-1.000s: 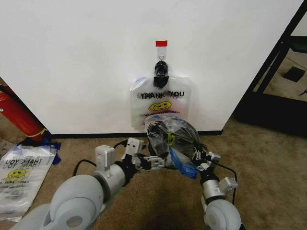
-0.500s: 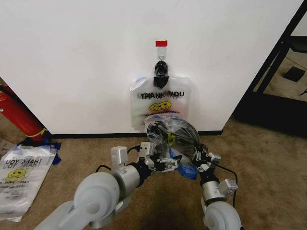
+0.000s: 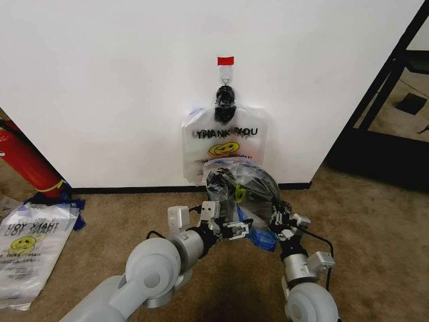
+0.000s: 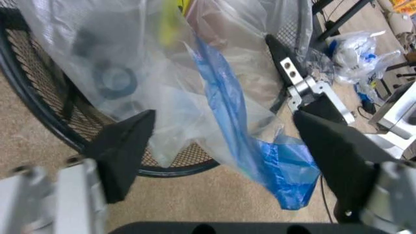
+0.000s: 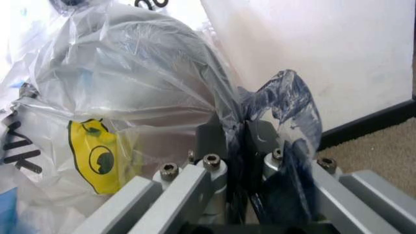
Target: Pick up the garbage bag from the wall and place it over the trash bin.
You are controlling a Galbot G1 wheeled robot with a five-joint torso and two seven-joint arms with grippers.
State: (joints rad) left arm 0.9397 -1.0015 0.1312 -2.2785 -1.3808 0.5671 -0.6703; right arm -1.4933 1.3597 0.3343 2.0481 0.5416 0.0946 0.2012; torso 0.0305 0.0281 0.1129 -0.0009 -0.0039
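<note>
Draping over trash bin [image 3: 231, 180], garbage bag [image 3: 249, 182], right gripper [image 5: 237, 146] pinching its edge, left gripper [image 4: 221, 146] spread around blue fold.

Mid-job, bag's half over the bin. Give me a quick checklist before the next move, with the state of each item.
1. Right gripper shut on the garbage bag: ok, film pinched between its fingers.
2. Left gripper open: ok, its jaws stand wide apart.
3. Blue bag edge between the left fingers: ok, it hangs in the gap, ungripped.
4. Bag draped over the trash bin: ok on top; near rim uncovered, not ok.
5. Bin upright: cannot tell.
6. Spare bags on the wall clip: ok, hanging apart.
</note>
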